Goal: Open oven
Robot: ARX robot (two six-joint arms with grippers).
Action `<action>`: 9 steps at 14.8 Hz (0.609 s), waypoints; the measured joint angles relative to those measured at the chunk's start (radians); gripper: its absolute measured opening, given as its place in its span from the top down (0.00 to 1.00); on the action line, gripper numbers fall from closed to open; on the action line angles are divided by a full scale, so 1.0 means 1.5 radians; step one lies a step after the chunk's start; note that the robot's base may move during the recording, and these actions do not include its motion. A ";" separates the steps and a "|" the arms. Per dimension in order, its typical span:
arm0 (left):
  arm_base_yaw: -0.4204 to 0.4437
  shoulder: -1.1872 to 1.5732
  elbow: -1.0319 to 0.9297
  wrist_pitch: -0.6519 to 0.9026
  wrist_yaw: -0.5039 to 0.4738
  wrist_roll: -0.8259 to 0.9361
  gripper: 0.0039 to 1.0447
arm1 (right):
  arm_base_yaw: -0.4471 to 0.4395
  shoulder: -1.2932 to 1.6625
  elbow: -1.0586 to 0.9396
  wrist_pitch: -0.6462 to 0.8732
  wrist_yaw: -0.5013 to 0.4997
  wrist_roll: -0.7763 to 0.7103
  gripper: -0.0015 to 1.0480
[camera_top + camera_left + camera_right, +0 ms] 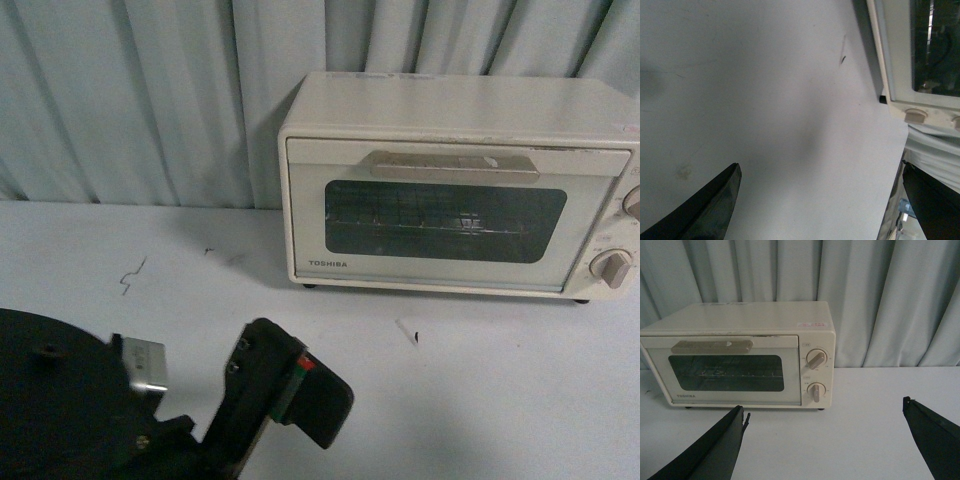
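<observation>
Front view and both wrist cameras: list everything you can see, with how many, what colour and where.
oven: one, cream-white, back right of the table, against the curtain, door shut
handle: one, beige bar, across the top of the door
knobs: two, beige, one above the other on the oven's right panel
wire rack: one, metal, inside behind the dark glass
table: one, white, a few small dark marks
curtain: one, pale grey-blue, behind the table
left arm: one, black, low at the front view's left
left gripper: one, black, open over bare table
right gripper: one, black, open, facing the oven
</observation>
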 joint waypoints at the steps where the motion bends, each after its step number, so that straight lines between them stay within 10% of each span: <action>1: -0.004 0.052 0.028 0.015 -0.001 -0.011 0.06 | 0.000 0.000 0.000 0.000 0.000 0.000 0.06; 9: 0.033 0.252 0.241 0.036 -0.012 -0.109 0.06 | 0.000 0.000 0.000 0.000 0.000 0.000 0.06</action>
